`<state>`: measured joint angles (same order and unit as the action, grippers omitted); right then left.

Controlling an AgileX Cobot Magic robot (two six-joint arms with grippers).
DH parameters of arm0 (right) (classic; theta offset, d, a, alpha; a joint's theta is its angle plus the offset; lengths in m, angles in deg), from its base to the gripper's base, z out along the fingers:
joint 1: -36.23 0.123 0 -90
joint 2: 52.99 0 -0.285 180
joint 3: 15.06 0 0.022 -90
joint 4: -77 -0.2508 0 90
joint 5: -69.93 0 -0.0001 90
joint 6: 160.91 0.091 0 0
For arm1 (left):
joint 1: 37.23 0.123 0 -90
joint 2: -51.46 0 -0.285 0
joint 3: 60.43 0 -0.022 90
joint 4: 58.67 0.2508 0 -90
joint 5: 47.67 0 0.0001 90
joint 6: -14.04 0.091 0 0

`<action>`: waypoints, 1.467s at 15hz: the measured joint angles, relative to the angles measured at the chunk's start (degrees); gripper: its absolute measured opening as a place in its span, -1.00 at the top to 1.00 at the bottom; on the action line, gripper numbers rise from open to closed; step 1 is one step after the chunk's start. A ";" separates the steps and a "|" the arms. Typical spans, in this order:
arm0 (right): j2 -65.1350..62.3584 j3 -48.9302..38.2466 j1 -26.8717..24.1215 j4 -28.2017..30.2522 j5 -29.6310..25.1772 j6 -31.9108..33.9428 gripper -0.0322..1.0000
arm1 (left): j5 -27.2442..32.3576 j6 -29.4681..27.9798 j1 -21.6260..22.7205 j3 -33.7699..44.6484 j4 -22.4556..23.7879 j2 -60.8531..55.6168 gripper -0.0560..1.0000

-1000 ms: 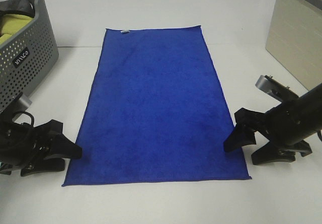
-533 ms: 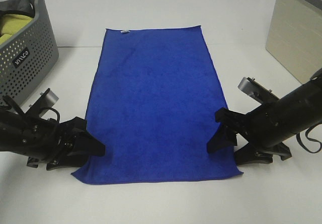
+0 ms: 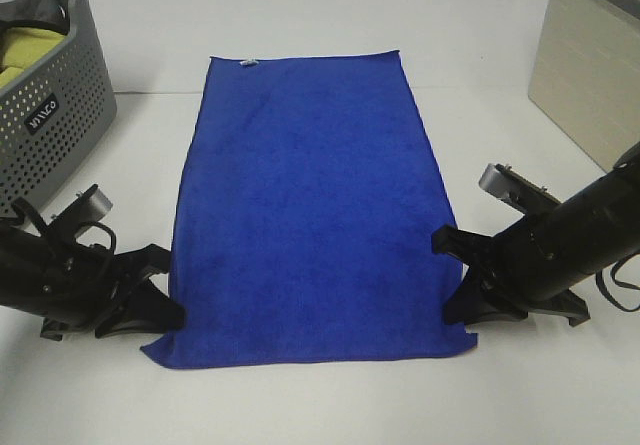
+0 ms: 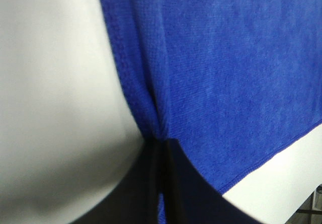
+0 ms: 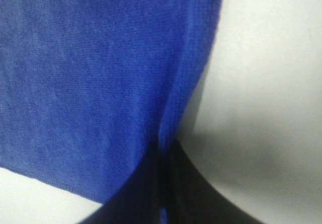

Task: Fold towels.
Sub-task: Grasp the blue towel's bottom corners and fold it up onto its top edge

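two claws and one towel are at work here. the one blue towel lies flat in the middle of the table. its long sides run from the near edge toward the far edge, and one small white tag sits on its far end. the left gripper is clamped tight on the towel's left side, close to its near corner. the right gripper is clamped tight on the right side, close to the other near corner. the cloth bunches a little where each one bites. i think they hold both sides at once so the near end can go up evenly and fold over. one grey basket sits at the table's left edge, well apart from the towel, with one yellow-green cloth inside. one pale box stands by the right edge.
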<state>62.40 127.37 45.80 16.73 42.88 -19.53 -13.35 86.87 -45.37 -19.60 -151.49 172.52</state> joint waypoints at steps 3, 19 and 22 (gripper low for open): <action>-4.87 -6.02 0.00 0.92 0.00 0.17 0.94 | -1.43 0.00 0.00 6.07 1.55 -5.73 0.89; -11.75 11.17 0.00 19.60 -7.28 15.24 0.94 | -6.02 -23.26 0.00 -4.93 18.33 -21.31 0.89; -1.72 28.42 0.00 22.17 -11.23 17.13 0.94 | -6.02 -31.11 0.00 -18.91 27.10 -11.75 0.89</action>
<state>60.68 155.79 45.80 38.90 31.65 -2.39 -19.37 55.75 -45.37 -38.50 -124.39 160.77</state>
